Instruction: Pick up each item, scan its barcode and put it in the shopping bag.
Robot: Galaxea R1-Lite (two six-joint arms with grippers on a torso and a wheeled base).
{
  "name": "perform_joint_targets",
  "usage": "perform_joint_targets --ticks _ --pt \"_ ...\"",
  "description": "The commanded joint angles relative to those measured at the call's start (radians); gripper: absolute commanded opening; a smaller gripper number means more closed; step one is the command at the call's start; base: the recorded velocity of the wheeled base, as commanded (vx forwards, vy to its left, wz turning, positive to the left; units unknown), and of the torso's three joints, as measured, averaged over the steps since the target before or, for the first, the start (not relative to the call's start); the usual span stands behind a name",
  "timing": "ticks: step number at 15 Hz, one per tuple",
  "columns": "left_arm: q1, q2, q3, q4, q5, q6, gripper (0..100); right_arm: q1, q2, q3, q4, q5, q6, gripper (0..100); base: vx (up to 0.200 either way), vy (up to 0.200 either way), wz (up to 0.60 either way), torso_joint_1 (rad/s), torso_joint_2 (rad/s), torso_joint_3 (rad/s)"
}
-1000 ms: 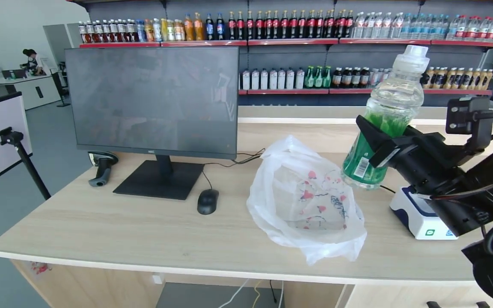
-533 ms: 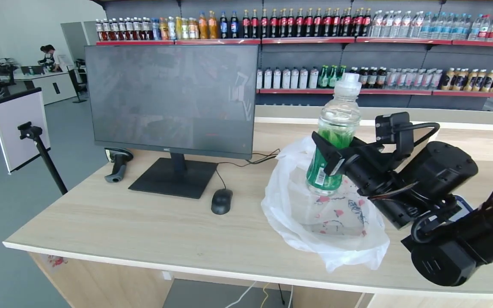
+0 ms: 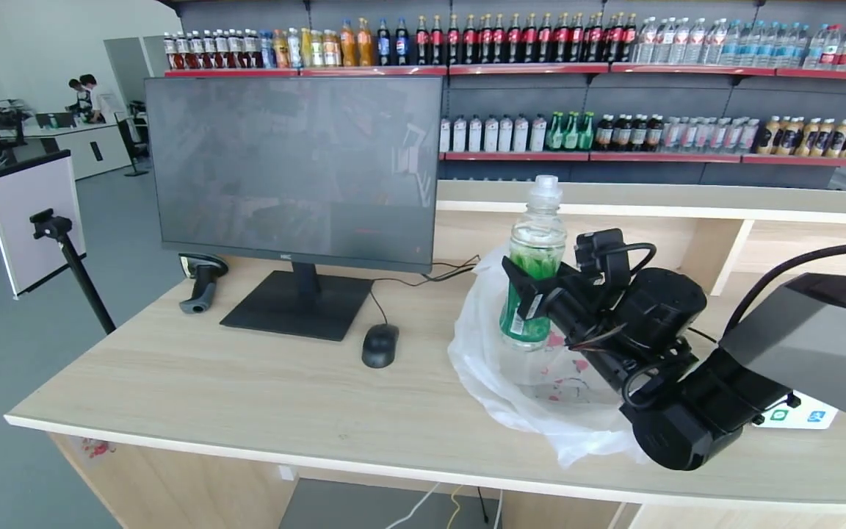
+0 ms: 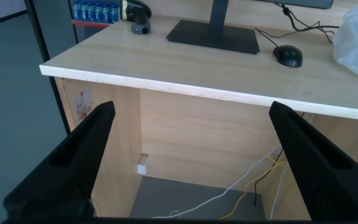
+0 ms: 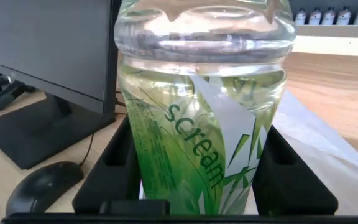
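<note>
Over the last second the right gripper (image 3: 534,292) carries the bottle (image 3: 535,253) from above the white and blue scanner (image 3: 797,416), on the right of the table, leftward to the shopping bag (image 3: 500,375), and in the last half second it brings it lower and a little farther left; the head camera itself swings during the first of those moments, so the move is best judged against the bag. The bottle now stands upright in the gripper's closed hold, its base low over the bag's open mouth, which suggests scanning is done and only the lowering and release remain. The head view gives that placement over the bag and the barcode strip turned to the near left. The right wrist view adds the grip itself: the bottle (image 5: 204,118) wedged between both black jaws at the green label, with the mouse (image 5: 41,188) far left of it. The left wrist view supplies the left gripper (image 4: 191,115), spread wide and empty, low before the table (image 4: 166,78) at its near edge
</note>
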Motion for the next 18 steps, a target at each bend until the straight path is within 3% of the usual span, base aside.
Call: perform_joint_targets --ticks 1,8,18 --pt "0.000 0.000 0.000 0.000 0.000 -0.001 100 -0.005 0.031 -0.004 -0.002 0.000 0.001 0 0.000 0.000 0.00 0.000 0.00 0.000" --pt "0.000 0.000 0.000 -0.002 0.000 -0.003 100 -0.040 0.083 -0.075 -0.002 0.000 0.008 0 0.000 0.000 0.00 0.000 0.00 0.000" --pt "0.000 0.000 0.002 -0.002 0.002 -0.006 100 -0.054 0.126 -0.070 -0.002 0.002 0.011 0 0.000 0.000 0.00 0.000 0.00 0.000"
